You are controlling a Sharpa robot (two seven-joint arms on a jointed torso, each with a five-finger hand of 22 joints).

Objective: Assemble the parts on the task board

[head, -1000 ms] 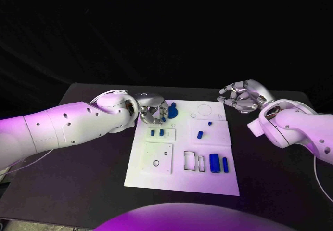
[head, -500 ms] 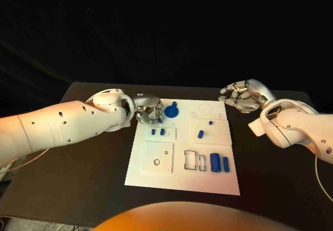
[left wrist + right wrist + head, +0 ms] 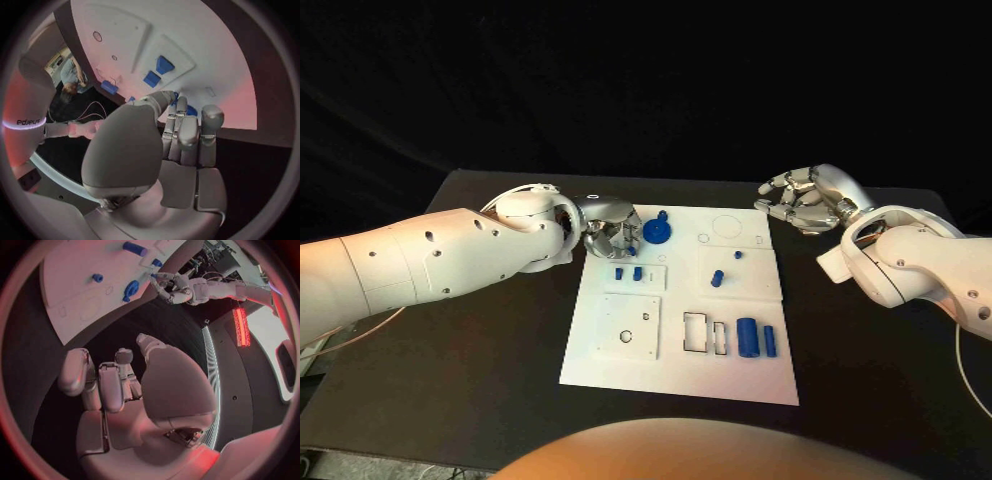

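The white task board (image 3: 733, 370) lies in the middle of the black table. Near its far left corner stands a blue round part (image 3: 656, 233). My left hand (image 3: 607, 232) is right beside it with its fingers pinching a small blue piece. In the left wrist view a bit of blue (image 3: 191, 110) shows between the fingertips of my left hand (image 3: 181, 130). Two small blue blocks (image 3: 627, 273), two blue pegs (image 3: 715, 279) and two blue cylinders (image 3: 754, 339) are on the board. My right hand (image 3: 805, 203) hovers off the board's far right corner, fingers curled, holding nothing.
A square plate with holes (image 3: 629, 325) and empty rectangular slots (image 3: 702, 334) sit in the board's near half. A round outline (image 3: 726, 228) marks its far right corner. Bare black table (image 3: 488, 340) lies on both sides of the board.
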